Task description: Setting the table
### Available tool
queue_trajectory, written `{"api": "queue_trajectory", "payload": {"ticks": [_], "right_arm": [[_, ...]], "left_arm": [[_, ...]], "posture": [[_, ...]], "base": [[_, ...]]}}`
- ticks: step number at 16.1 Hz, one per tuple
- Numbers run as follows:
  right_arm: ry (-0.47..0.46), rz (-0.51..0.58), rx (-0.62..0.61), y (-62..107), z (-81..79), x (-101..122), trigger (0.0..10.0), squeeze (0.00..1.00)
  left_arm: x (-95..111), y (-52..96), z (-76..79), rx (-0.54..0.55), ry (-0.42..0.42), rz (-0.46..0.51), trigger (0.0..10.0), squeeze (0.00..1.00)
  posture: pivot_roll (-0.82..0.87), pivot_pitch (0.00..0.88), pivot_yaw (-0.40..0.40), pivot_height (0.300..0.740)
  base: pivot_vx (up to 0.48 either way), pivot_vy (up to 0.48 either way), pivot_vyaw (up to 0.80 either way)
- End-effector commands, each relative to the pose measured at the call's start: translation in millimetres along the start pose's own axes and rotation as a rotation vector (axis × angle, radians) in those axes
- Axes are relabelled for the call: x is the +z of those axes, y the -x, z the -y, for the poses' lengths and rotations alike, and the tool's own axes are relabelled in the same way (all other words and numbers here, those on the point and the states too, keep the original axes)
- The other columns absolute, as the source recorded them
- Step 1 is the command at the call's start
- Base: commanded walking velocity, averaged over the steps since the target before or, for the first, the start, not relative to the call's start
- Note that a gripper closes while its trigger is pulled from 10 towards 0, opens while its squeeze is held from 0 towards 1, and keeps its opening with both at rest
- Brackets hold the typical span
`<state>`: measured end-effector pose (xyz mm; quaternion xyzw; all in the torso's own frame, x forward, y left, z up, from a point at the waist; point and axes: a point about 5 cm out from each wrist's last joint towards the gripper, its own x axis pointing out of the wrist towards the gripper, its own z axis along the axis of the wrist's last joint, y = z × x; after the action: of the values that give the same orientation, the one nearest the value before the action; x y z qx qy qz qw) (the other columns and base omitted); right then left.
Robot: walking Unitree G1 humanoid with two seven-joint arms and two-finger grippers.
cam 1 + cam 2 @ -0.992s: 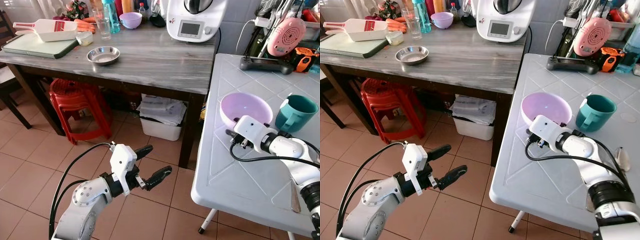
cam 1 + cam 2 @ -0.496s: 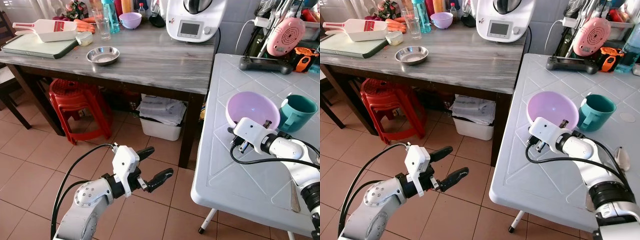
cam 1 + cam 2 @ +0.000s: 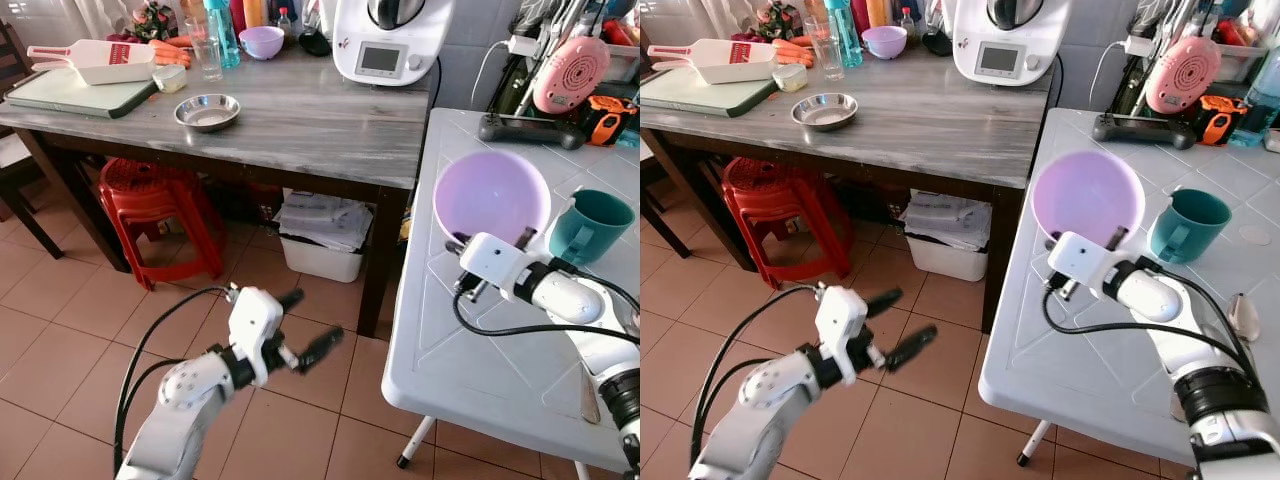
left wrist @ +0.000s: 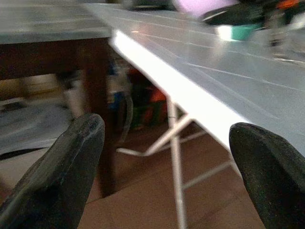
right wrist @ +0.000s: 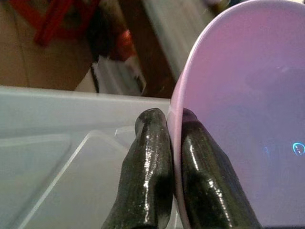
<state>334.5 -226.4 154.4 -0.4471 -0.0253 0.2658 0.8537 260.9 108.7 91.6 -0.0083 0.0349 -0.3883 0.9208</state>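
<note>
The right gripper point(image 5: 172, 157) has its two black fingers point(image 5: 147, 157) pinched tight on the rim of the purple bowl point(image 3: 490, 195), one finger outside the wall and one inside, so the rim runs straight down between them. The bowl is tipped up on edge above the white table point(image 3: 520, 370), its open mouth facing the camera, with the gripper at its lower edge. The teal mug point(image 3: 590, 226) stands on the white table just beside the bowl, on the side away from the wooden table point(image 3: 300, 120). The left gripper point(image 3: 300, 345) hangs at about table-top height over the tiled floor point(image 3: 60, 310), off the white table's near edge and towards the red stool point(image 3: 150, 195), its fingers spread wide and gripping nothing
</note>
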Motion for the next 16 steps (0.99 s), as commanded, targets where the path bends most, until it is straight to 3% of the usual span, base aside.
{"api": "queue_trajectory", "payload": {"ticks": [1,2,3,4,5,8,10,16], "right_arm": [[-0.036,0.077,-0.081,-2.6,7.8,18,0.0,0.00],[-0.110,0.107,-0.137,-3.4,7.2,26,0.0,0.00],[-0.173,0.128,-0.190,-3.1,4.8,34,2.4,0.00],[-0.208,0.143,-0.227,-2.7,3.4,39,8.9,0.00],[-0.270,0.172,-0.279,-1.4,1.9,45,10.0,0.00],[-0.380,0.198,-0.412,1.6,-1.8,58,10.0,0.00],[-0.434,0.166,-0.428,3.0,-10.4,61,10.0,0.00],[-0.491,0.146,-0.413,0.7,-29.2,73,10.0,0.00]], "left_arm": [[2,-1.0,-17.2,0.148,-0.021,-0.003,10.0,0.00],[6,-2.1,-24.6,0.200,0.006,0.024,10.0,0.00],[10,-2.9,-31.3,0.253,0.015,0.049,10.0,0.00],[11,-3.8,-35.0,0.280,0.022,0.055,10.0,0.00],[13,-4.6,-38.3,0.308,0.022,0.065,10.0,0.00],[15,-10.6,-44.3,0.362,0.070,0.084,10.0,0.00],[16,-15.5,-47.2,0.399,0.135,0.104,10.0,0.00],[17,-19.6,-48.9,0.410,0.133,0.121,10.0,0.00]], "posture": [[0.01,0.009,0.011,0.740],[0.01,0.006,0.009,0.740],[0.00,0.002,0.009,0.740],[0.00,0.000,0.010,0.740],[0.00,0.000,0.011,0.740],[-0.01,0.000,0.021,0.740],[-0.02,0.000,0.025,0.740],[-0.01,0.000,0.020,0.740]], "base": [[0.000,0.000,0.00],[0.000,0.000,0.00],[0.000,0.000,0.00],[0.000,0.000,0.00],[0.000,0.000,0.00],[0.000,0.000,0.00],[0.000,0.000,0.00],[0.000,0.270,-0.76]]}}
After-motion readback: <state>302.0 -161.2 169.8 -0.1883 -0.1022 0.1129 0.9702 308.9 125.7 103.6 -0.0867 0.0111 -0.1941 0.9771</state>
